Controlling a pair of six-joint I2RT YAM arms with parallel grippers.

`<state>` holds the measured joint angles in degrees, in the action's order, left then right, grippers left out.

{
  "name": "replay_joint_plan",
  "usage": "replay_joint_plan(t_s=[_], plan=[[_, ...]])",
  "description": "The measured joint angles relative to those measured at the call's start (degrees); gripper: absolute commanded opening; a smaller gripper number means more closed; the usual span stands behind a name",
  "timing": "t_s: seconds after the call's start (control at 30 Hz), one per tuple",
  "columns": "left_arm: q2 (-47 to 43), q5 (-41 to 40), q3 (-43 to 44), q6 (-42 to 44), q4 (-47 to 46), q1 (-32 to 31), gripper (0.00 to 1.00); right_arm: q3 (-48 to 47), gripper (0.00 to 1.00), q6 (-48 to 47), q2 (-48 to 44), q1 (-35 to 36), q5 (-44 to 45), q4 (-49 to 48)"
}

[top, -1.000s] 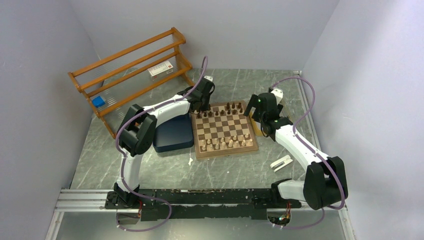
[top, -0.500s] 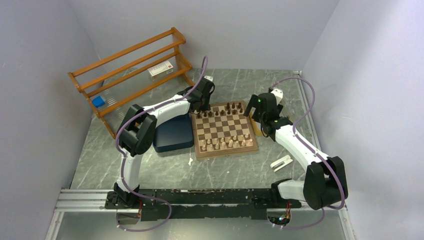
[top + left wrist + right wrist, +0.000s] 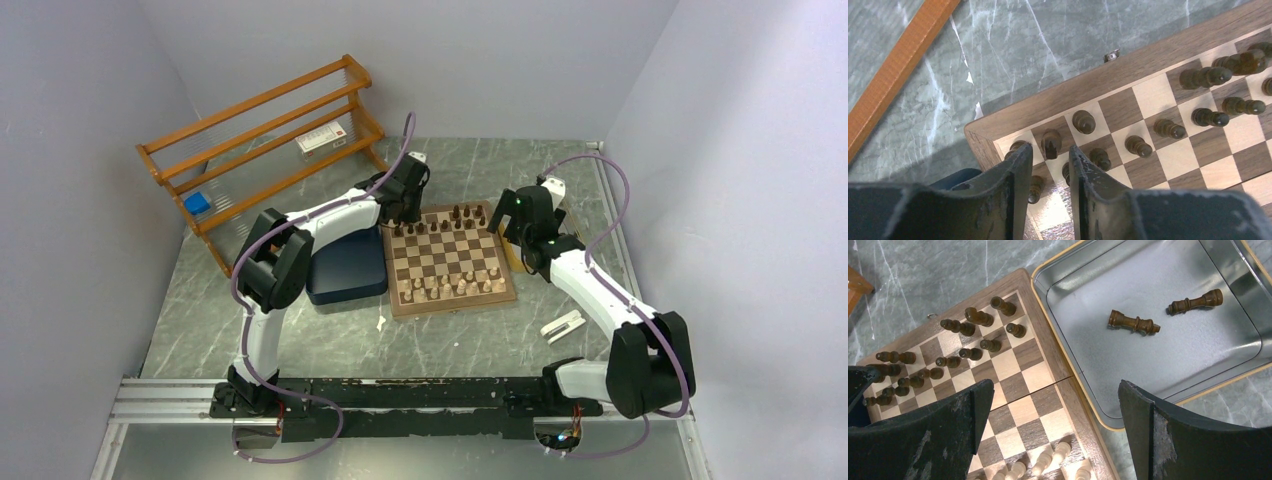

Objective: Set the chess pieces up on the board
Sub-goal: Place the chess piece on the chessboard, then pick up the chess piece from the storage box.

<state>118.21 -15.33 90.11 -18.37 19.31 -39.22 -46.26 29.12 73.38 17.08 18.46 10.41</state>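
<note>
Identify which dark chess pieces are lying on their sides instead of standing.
The two in the metal tin: one piece and its neighbour lie flat; dark pieces on the board stand upright.

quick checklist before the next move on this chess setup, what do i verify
1. Left hand free of any piece: ok, jaws slightly apart, nothing between them.
2. Dark piece just beyond it upright on the board: ok.
3. Right hand open for a pick: ok, jaws wide.
4. Metal tin emptied: not ok, two dark pieces lie on their sides inside.
5. Free back-row squares for them: cannot tell.
</note>
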Motion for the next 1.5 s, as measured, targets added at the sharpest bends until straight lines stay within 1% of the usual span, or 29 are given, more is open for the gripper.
replay_joint_plan(t_s=[0.2, 0.27, 0.3, 0.33, 0.37, 0.4, 0.47, 0.53, 0.57, 0.67, 0.73, 0.83, 0.93, 1.03, 1.13, 1.23, 1.5], plan=[[0.0, 0.0, 4.2, 0.5, 2.8, 0.0, 0.5, 0.0, 1.0, 0.1, 1.6, 0.0, 0.5, -0.2], [-0.3, 0.0, 6.3, 0.9, 3.5, 0.0, 0.54, -0.4, 0.98, 0.3, 2.8, 0.0, 1.4, 0.8], [-0.9, 0.0, 6.8, 1.1, 3.7, 0.0, 0.6, -0.9, 0.96, 0.3, 3.6, -0.1, 2.0, 1.4], [-1.7, 0.1, 6.8, 1.3, 4.0, 0.0, 0.66, -1.4, 0.92, 0.2, 4.5, -0.1, 2.6, 1.8], [-2.9, 0.2, 6.8, 1.7, 4.6, 0.0, 0.7, -1.9, 0.87, 0.0, 5.2, -0.3, 3.1, 2.2], [-4.1, 0.5, 6.8, 2.1, 5.1, 0.0, 0.73, -2.2, 0.83, -0.4, 5.6, -0.6, 3.5, 2.4], [-7.3, 1.3, 6.5, 2.6, 5.9, 0.0, 0.78, -2.6, 0.78, -1.4, 6.1, -1.8, 4.2, 2.3], [-11.8, 2.2, 4.7, 3.0, 5.9, 0.0, 0.83, -2.6, 0.71, -2.8, 6.3, -3.4, 4.6, 1.8], [-14.0, 2.6, 3.6, 3.2, 6.0, 0.0, 0.89, -2.7, 0.67, -3.4, 6.7, -4.1, 4.7, 1.5], [-22.0, 4.1, -1.8, 4.1, 6.0, 0.0, 0.96, -4.0, 0.64, -3.3, 9.5, -6.2, 3.9, 1.3], [-25.9, 4.7, -4.9, 4.3, 6.2, 0.0, 0.97, -5.2, 0.62, -0.7, 11.2, -7.7, 3.1, 1.5], [-30.1, 4.9, -9.9, 4.3, 6.7, 0.0, 0.98, -7.6, 0.59, 5.6, 12.7, -8.8, 3.8, 3.7], [-32.9, 4.5, -15.8, 4.7, 7.5, 0.0, 0.98, -12.8, 0.53, 14.7, 15.1, -8.9, 5.5, 7.5], [-34.1, 4.5, -19.6, 5.6, 8.6, 0.2, 0.98, -18.2, 0.51, 23.6, 18.5, -8.9, 6.5, 11.5], [-34.9, 4.5, -21.2, 6.6, 9.3, 0.3, 0.98, -22.1, 0.49, 31.4, 22.6, -9.0, 7.1, 15.1], [-36.6, 4.5, -22.3, 7.4, 9.3, 0.3, 0.98, -23.0, 0.48, 38.2, 26.1, -9.0, 7.3, 17.7], [-40.0, 4.5, -23.5, 8.5, 8.9, 0.3, 0.98, -23.9, 0.48, 49.0, 30.5, -9.6, 7.4, 22.4]])
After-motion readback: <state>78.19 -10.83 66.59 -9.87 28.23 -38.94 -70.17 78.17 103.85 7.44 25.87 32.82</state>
